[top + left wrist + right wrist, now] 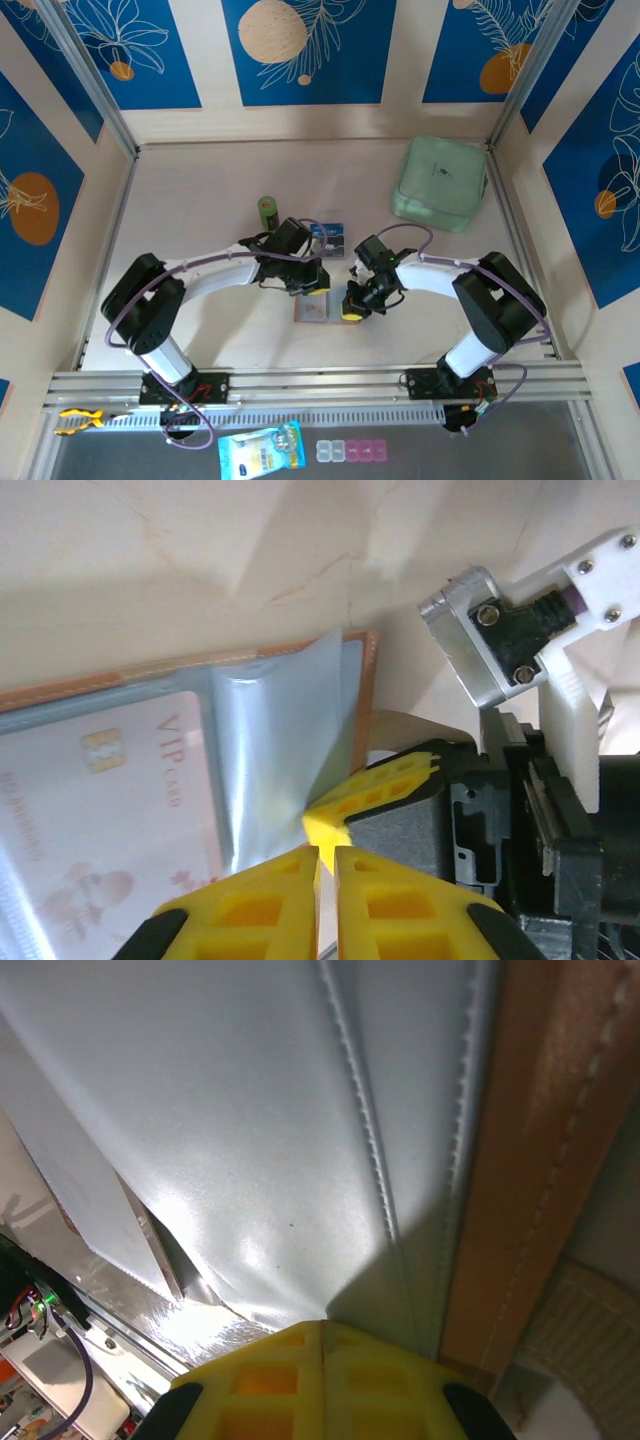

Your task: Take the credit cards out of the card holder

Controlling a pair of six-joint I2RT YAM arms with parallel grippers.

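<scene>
**Plainly a soft thing holding stiff ones: the card holder lying open at mid-table**

We see the card holder (368, 695) lying open on the table (200, 190), between the two arms and well apart from the mint-green case (440, 183). Its tan leather rim frames a grey, glossy lining (250, 1110) stitched into pockets. One pale pink card (110, 810) sits in a pocket, printed face up, and we can make out no other card.

The right gripper (322, 1338) has its fingers together on a corner of the lining, which lifts in a soft fold towards them. The left gripper (327, 875) is just beside it, with its fingers slightly apart. We cannot tell whether anything thin lies between them.

We judge the holder light and limp, so it will slide or fold if it is pulled without a counter-hold. The lining looks slick and will stretch rather than release. The card is thin, stiff and smooth, with little edge for a finger to catch.

The better hold is on the card's short edge at the pocket mouth, pinched flat across both faces. The pull should run along the pocket while the other gripper keeps the leather down. Gripping the card through the lining risks dragging the whole holder along.
</scene>
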